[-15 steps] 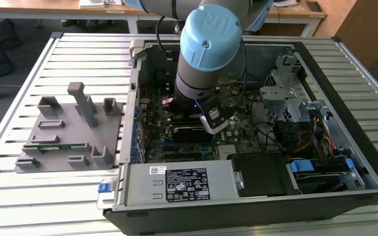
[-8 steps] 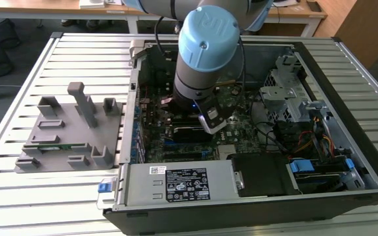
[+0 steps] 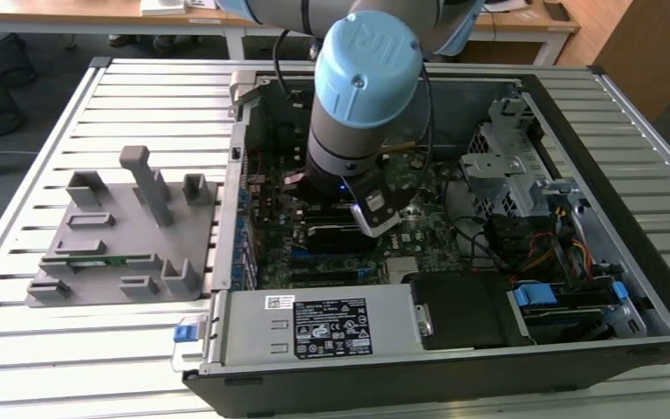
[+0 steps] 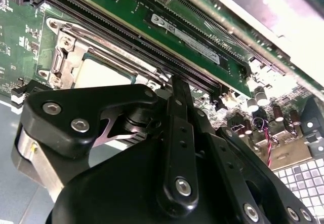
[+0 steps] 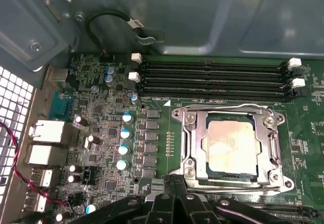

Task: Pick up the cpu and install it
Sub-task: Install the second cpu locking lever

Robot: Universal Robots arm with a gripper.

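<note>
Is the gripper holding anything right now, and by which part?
Apparently nothing. The cpu sits in the socket on the motherboard, while the gripper hovers beside the socket frame; the jaws are shut.

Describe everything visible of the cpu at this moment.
The cpu is a small flat square chip with a dull silvery metal top, smudged pale tan in the middle, and a thin darker rim. It lies flat and level in the metal-framed socket on the green motherboard, below the empty black memory slots in the first wrist view. The socket's frame surrounds its edges. In the second wrist view a corner of it shows beyond the hand's black linkage, which does not touch it.
</note>
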